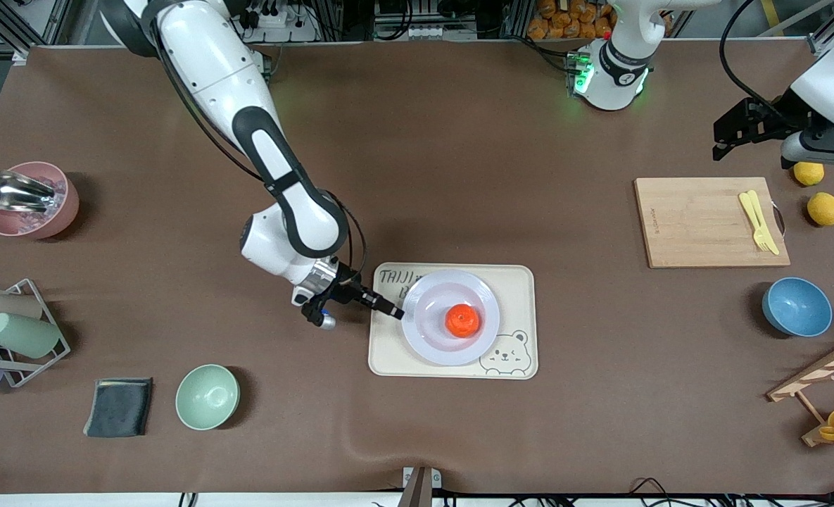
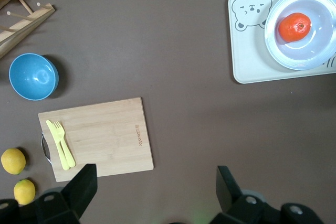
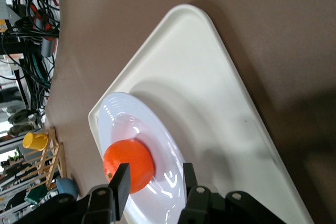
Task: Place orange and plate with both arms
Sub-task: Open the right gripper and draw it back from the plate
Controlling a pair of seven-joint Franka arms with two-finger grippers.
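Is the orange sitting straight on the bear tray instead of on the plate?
No, the orange lies in the middle of the plate, and the plate itself rests on the bear tray.

A robotics lab, staged to look like a kitchen: two white robot arms (image 1: 276,162) are mounted along the edge of a tabletop (image 1: 459,141) covered in a brown mat, with aluminium framing (image 1: 8,21) and tangled cables (image 1: 269,17) crowding the space by their bases. Household props are spread across the mat, among them a bear-printed tray (image 1: 388,352), a wooden cutting board (image 1: 698,225), coloured bowls (image 1: 797,306) and a rack of cups (image 1: 15,331).
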